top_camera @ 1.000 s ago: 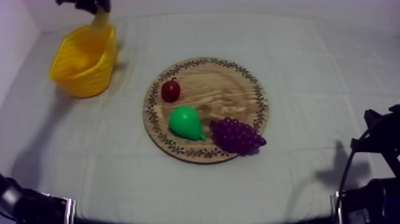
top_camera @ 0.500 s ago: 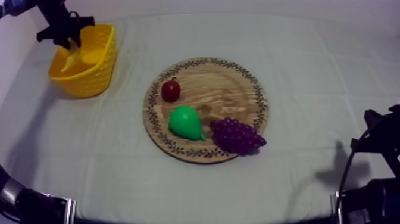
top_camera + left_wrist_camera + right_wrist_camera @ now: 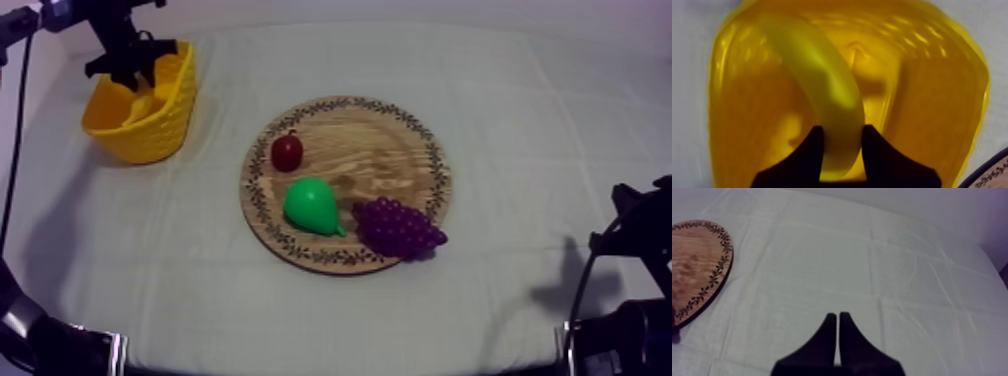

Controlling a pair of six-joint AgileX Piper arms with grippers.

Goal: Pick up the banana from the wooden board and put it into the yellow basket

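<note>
Left wrist view, left gripper (image 3: 843, 131) clasping banana (image 3: 822, 85), over yellow basket (image 3: 937, 100)

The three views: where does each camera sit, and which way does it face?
Top view: overhead, slanting down on wooden board and yellow basket; arms at its edges.
Left wrist view: on the left arm, down into the basket; left gripper shut on banana.
Right wrist view: on the right arm, across the cloth; right gripper shut.
Top and left wrist share the basket.
</note>
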